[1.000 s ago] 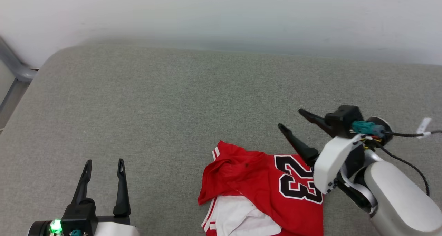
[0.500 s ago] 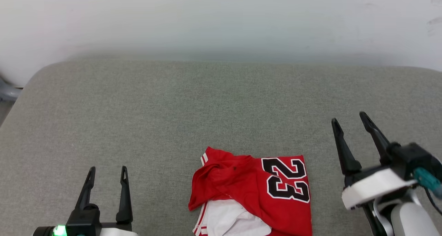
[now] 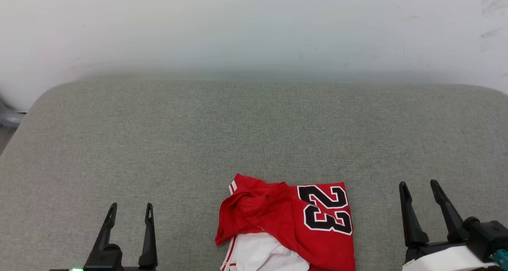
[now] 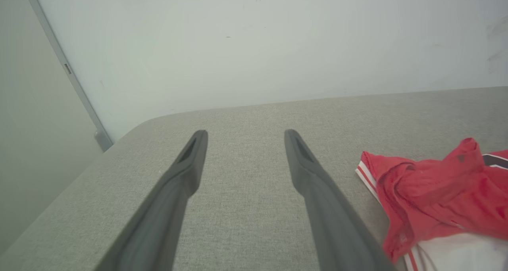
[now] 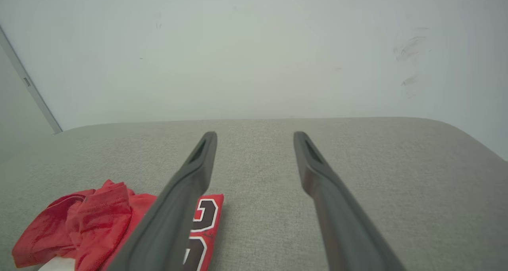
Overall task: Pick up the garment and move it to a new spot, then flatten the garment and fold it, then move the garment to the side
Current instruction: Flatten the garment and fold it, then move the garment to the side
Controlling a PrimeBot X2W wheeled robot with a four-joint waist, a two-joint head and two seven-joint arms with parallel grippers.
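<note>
The garment (image 3: 293,227), a red jersey with a black number 23 and a white sleeve, lies crumpled at the near middle of the grey cushioned surface (image 3: 254,136). Its lower part runs off the head view's bottom edge. My left gripper (image 3: 130,208) stands open at the lower left, well apart from it. My right gripper (image 3: 418,185) stands open at the lower right, a short way right of the cloth. The left wrist view shows the garment (image 4: 436,191) to the right of the open left gripper (image 4: 245,134). In the right wrist view the garment (image 5: 95,219) lies left of the open right gripper (image 5: 254,135).
A pale wall (image 3: 254,29) rises behind the cushion's far edge. The cushion's rounded corners show at the far left (image 3: 43,100) and far right (image 3: 488,90). A grey metal frame (image 3: 8,118) stands beyond the left edge.
My right arm has pulled back from above the garment's right side to the lower right, fingers now pointing away. The head camera has shifted. The garment lies untouched.
</note>
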